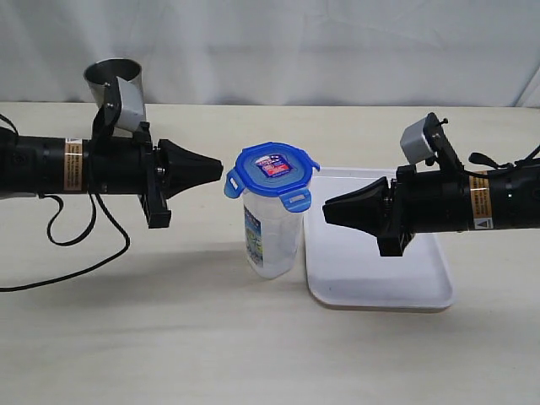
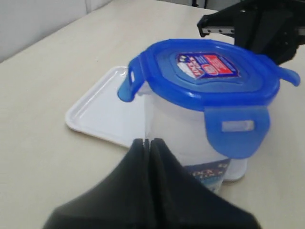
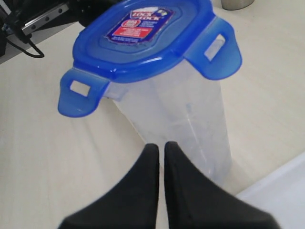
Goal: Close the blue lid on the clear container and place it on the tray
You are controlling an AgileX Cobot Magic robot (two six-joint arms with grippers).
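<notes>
The clear container (image 1: 272, 236) stands upright on the table just left of the tray (image 1: 380, 270). The blue lid (image 1: 274, 171) rests on its mouth with its flaps sticking outward. My left gripper (image 1: 218, 169) is shut and empty, its tip level with the lid a little to its left. My right gripper (image 1: 327, 209) is shut and empty, pointing at the container's upper wall from the right, above the tray. The left wrist view shows the lid (image 2: 209, 78), container (image 2: 183, 129), tray (image 2: 105, 107) and shut gripper (image 2: 147, 141). The right wrist view shows the lid (image 3: 143, 36), container (image 3: 186, 119) and gripper (image 3: 161, 145).
A shiny steel cup (image 1: 114, 80) stands at the back left behind the left arm. A black cable (image 1: 76, 245) loops on the table below that arm. The table's far edge meets a white backdrop.
</notes>
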